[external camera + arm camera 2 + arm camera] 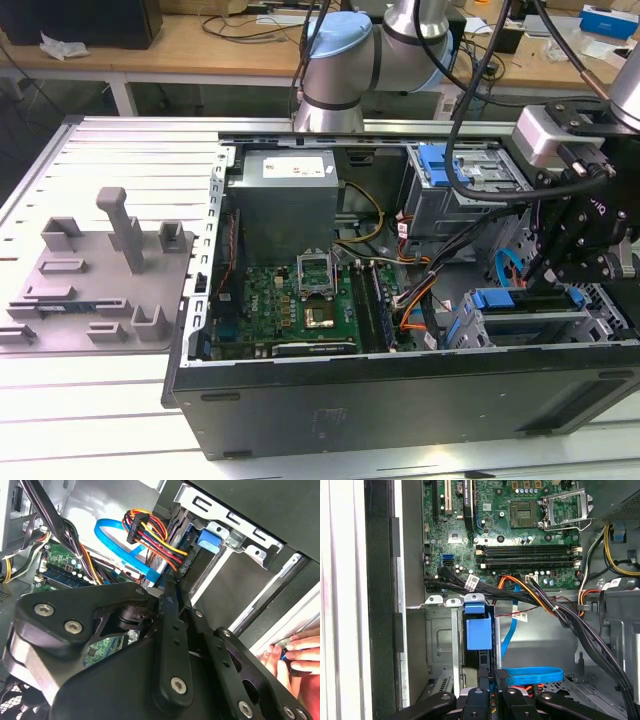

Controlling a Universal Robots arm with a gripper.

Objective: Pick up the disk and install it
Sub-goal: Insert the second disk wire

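The disk is being seated in the drive cage, clamped by the gripper; a straight downward push is judged necessary.

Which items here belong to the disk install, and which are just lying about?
Job: disk, gripper, drive cage.
Lying about: grey fixture plate, blue cable, power supply, person's hand.

One open black computer tower case, one green motherboard, one grey power supply box, one grey plastic fixture tray at left, and one person's hand at lower right.
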